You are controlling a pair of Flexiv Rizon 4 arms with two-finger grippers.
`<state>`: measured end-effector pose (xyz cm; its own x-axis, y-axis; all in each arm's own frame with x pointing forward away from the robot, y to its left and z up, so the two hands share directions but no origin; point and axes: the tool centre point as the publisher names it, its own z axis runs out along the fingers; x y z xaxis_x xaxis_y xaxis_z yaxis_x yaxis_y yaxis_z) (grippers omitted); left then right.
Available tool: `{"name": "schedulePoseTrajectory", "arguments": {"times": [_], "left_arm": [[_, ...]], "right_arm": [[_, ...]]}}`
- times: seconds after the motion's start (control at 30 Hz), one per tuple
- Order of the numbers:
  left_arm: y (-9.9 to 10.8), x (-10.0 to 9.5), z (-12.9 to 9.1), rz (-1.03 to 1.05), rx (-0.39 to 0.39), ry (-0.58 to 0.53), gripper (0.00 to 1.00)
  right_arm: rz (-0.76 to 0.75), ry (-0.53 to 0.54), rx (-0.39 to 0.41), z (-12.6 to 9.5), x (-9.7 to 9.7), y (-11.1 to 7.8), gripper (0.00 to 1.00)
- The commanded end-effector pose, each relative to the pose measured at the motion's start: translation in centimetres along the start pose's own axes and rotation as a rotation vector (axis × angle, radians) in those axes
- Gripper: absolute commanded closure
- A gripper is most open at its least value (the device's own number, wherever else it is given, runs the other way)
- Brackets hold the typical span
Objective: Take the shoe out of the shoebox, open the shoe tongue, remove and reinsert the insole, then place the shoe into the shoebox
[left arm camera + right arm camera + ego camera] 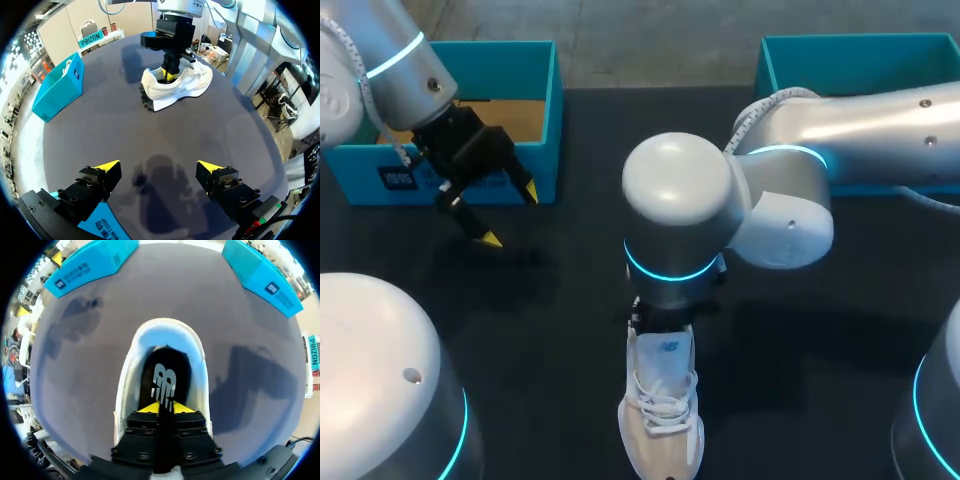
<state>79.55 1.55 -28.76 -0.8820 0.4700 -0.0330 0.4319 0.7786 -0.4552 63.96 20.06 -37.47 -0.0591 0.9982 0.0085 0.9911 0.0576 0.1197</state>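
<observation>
Right gripper [165,407] nearly closed over black insole [162,375] inside white lace-up sneaker [660,420], toe pointed near, left gripper [159,165] spread wide beside teal shoebox [555,100] far left

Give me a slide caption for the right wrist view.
Nearly shut right claw inside the white shoe, at its black insole.

One shoe [660,415], one insole [164,382], two teal boxes [544,110] [850,58].

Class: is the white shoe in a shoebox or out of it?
Out. The shoe stands upright on the table, away from the left box and the right box; the right gripper is inside its opening.
</observation>
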Motion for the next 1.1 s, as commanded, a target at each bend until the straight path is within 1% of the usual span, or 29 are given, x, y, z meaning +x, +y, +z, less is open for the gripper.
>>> {"name": "schedulePoseTrajectory", "arguments": {"times": [0.03, 0.07, 0.13, 0.2, 0.3, 0.47, 0.57, 0.63, 0.7, 0.73, 0.8, 1.1], "left_arm": [[0.0, 0.0, 0.0, 0.000, -0.003, 0.001, 0.00], [0.0, 0.0, 0.0, 0.000, -0.003, 0.001, 0.00], [0.0, 0.0, 0.0, 0.000, -0.003, 0.001, 0.00], [0.0, 0.0, 0.0, 0.000, -0.003, 0.001, 0.00], [0.0, 0.0, 0.0, 0.000, -0.003, 0.001, 0.00], [0.0, 0.0, 0.0, 0.000, -0.003, 0.001, 0.00], [0.0, 0.0, 0.0, 0.000, -0.003, 0.001, 0.00], [0.0, 0.0, 0.0, 0.000, -0.003, 0.001, 0.00], [0.0, 0.0, 0.0, 0.000, -0.003, 0.001, 0.00], [0.0, 0.0, 0.0, 0.000, -0.003, 0.001, 0.00], [0.0, 0.0, 0.0, 0.000, -0.003, 0.001, 0.00], [0.0, 0.0, 0.0, 0.000, -0.003, 0.001, 0.00]], "right_arm": [[0.085, -0.012, 0.011, -0.5, 0.2, -0.5, 0.78], [0.083, -0.013, 0.020, -0.7, 0.3, -0.5, 0.76], [0.083, -0.022, 0.034, -1.0, 0.5, -0.6, 0.69], [0.085, -0.026, 0.045, -1.3, 0.7, -0.8, 0.64], [0.088, -0.018, 0.070, -1.4, 0.9, -1.1, 0.60], [0.089, -0.017, 0.081, -1.3, 1.2, -1.6, 0.55], [0.093, -0.019, 0.088, -1.3, 1.3, -1.9, 0.50], [0.096, -0.021, 0.092, -1.3, 1.4, -2.0, 0.28], [0.101, -0.026, 0.097, -1.4, 1.4, -2.1, 0.16], [0.102, -0.027, 0.097, -1.4, 1.4, -2.2, 0.08], [0.106, -0.031, 0.098, -1.6, 1.5, -2.3, 0.00], [0.131, -0.057, 0.100, -2.3, 2.0, -2.8, 0.00]]}}
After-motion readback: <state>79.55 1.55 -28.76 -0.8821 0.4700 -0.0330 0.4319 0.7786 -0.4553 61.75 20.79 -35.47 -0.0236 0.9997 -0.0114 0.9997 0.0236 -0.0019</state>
